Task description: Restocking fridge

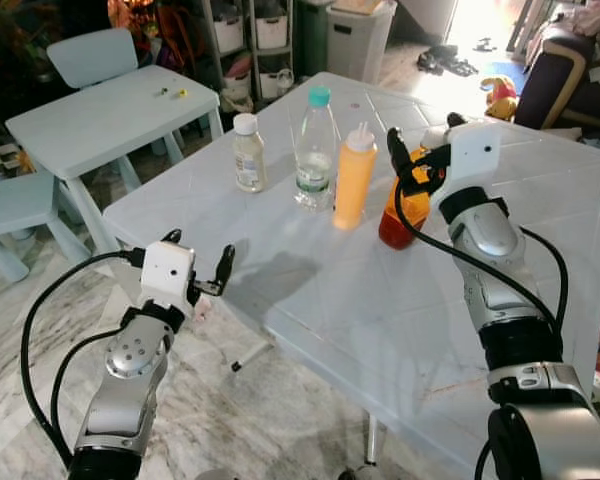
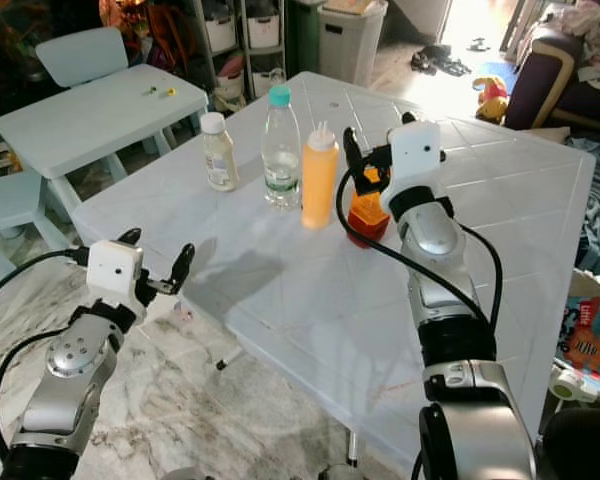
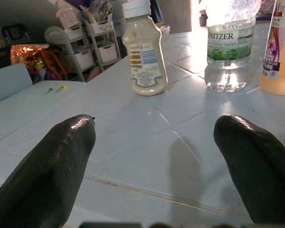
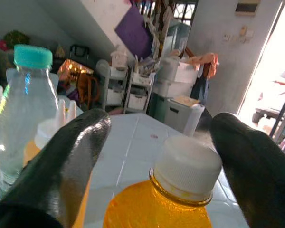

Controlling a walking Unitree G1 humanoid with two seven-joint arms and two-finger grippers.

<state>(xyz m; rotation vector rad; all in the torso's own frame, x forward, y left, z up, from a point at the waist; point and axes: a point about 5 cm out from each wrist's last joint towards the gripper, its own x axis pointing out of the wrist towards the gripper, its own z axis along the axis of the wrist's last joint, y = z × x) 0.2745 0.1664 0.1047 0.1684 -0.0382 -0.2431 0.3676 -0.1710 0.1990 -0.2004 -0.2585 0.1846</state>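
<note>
- pale blue tiled plastic table (image 1: 460, 300) is standing in a cluttered room, carrying four containers in a loose row.
- small white-capped bottle of cream-coloured dressing (image 1: 247, 152) is standing upright nearest the robot's left.
- clear water bottle with a teal cap (image 1: 316, 150) is standing beside it, partly full.
- tall orange squeeze bottle with a white nozzle (image 1: 355, 176) is standing just beside the water bottle.
- squat orange juice bottle with a white screw cap (image 4: 180, 190) is sitting between the spread fingers of the right gripper (image 4: 161, 142), which are not touching it.
- left gripper (image 1: 202, 262) is hovering wide open and empty at the table's near edge.
- smaller pale blue table (image 1: 110, 115) and matching chair (image 1: 90, 55) are standing behind, near shelving (image 1: 250, 40).
</note>
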